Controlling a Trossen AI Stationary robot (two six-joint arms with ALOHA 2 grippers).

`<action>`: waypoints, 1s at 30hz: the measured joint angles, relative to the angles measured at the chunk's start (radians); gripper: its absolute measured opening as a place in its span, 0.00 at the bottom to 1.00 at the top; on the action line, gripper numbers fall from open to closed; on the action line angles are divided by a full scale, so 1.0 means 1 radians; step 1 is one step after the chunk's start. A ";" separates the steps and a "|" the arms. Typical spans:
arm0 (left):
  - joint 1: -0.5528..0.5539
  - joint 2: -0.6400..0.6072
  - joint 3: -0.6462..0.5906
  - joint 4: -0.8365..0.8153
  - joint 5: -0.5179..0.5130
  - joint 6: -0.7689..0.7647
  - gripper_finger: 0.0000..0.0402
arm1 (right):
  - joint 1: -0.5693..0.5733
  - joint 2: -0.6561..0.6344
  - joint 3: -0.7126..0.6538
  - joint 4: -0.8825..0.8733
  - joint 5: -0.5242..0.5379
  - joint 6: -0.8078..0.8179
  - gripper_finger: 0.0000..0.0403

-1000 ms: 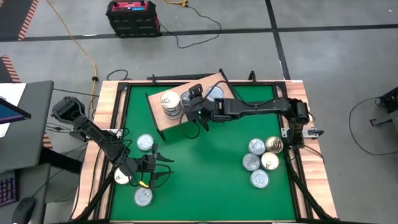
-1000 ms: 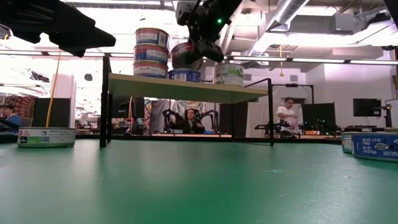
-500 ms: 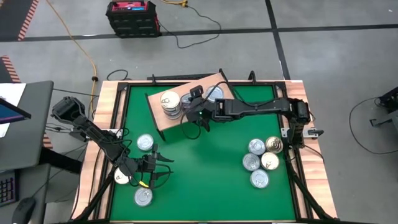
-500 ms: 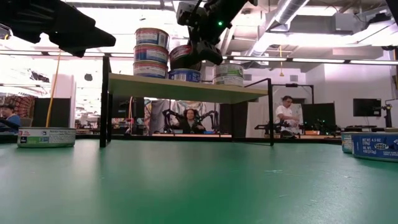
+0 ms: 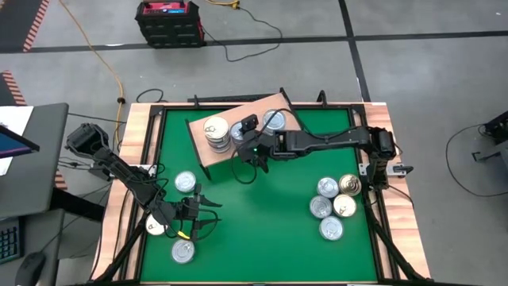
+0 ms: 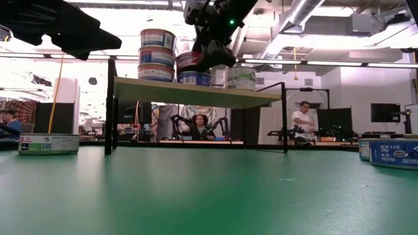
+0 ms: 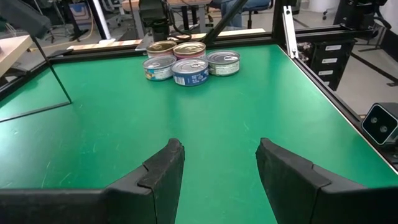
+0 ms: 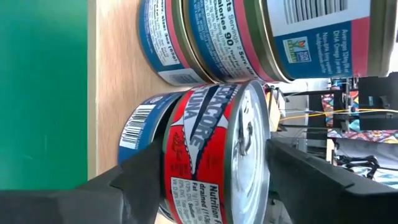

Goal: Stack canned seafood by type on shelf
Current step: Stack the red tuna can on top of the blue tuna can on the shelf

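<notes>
The right gripper [image 5: 252, 148] hangs over the near edge of the shelf [image 5: 208, 157], and its fingers [image 8: 134, 180] stand spread on either side of a red-labelled can [image 8: 214, 155]. That can sits on top of a blue can [image 6: 193, 78] on the board, right between the fingers; whether the pads touch its sides I cannot tell, but the jaws look wide and slack around it. Just beside the gripper, on the same board, rises a taller stack of cans [image 6: 159, 55], and on its other side stands a single can [image 6: 241, 77].

Well away from it, toward the right arm's base, a cluster of five cans [image 5: 334, 205] lies on the green table [image 5: 262, 222].

The left gripper [image 5: 205, 214] waits well above the table at the front left, its fingers [image 7: 163, 171] parted with nothing between them. One can [image 5: 185, 182] lies just beyond it, another can [image 5: 183, 252] just on the near side of it, and a third can [image 5: 156, 227] sits under the arm beside it.
</notes>
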 joint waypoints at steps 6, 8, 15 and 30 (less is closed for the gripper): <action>0.000 0.000 0.000 -0.007 0.000 0.000 0.48 | 0.002 0.000 0.010 -0.013 0.023 -0.034 0.77; 0.000 0.000 0.000 -0.008 0.000 0.000 0.48 | 0.005 0.000 0.010 -0.013 0.038 -0.047 0.77; 0.000 0.000 0.000 -0.020 -0.007 0.003 0.48 | 0.009 0.000 0.011 -0.020 0.044 -0.050 0.77; 0.000 0.000 0.000 -0.028 -0.036 0.000 0.48 | 0.024 -0.024 0.013 -0.090 0.062 -0.034 0.77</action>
